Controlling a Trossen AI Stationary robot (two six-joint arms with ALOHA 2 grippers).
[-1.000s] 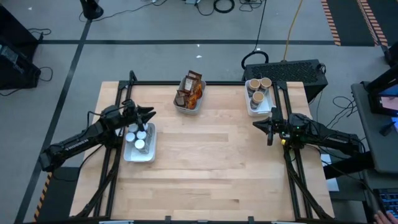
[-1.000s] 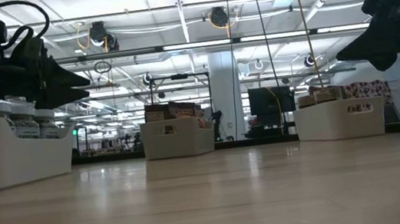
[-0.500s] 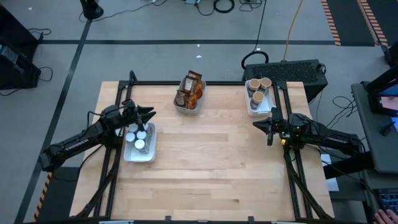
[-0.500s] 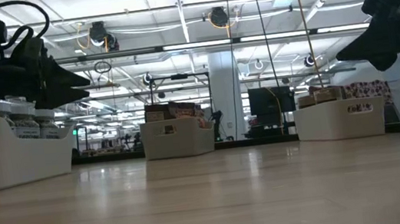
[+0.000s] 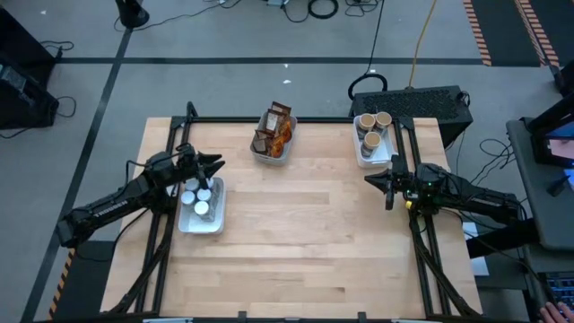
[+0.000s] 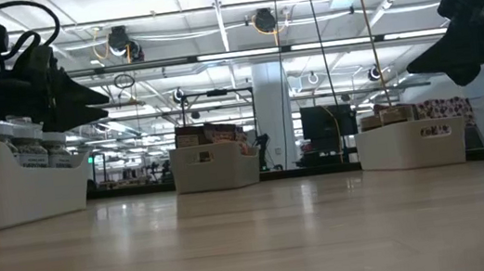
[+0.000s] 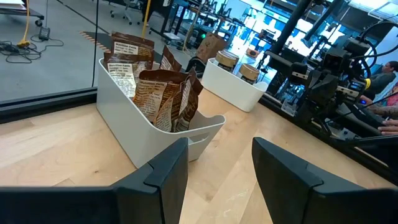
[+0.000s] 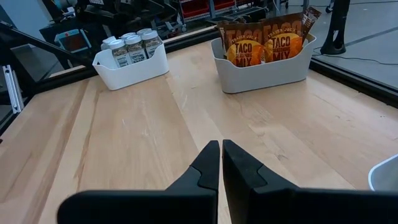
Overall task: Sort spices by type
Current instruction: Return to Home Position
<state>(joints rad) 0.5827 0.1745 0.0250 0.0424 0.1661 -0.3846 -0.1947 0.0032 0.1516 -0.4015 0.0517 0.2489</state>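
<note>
**Desk:** Any writing legible?

**Photographer:** Yes, on the orange-and-brown packets (image 8: 264,40) standing in the middle tray (image 8: 261,76) at the far edge of the table (image 5: 305,233). They read "TACO" in large letters, with "MIX" below. The labels on the white-capped jars (image 8: 130,48) are too small to read.

**Desk:** Where do the jars lie relative to the fingers?

**Photographer:** They are grouped in the left tray (image 5: 199,224). The left gripper (image 5: 215,164) hovers above that tray's far end, fingers partly open with nothing between them. The jars sit just below and behind the fingertips, untouched.

**Desk:** And the other arm?

**Photographer:** The right gripper (image 5: 369,180) hangs over bare wood just off the near end of the right tray (image 5: 375,161), which holds the tan-topped tubs (image 5: 372,128). Its fingers are pressed together and hold nothing, and the tubs are clear of it.
</note>
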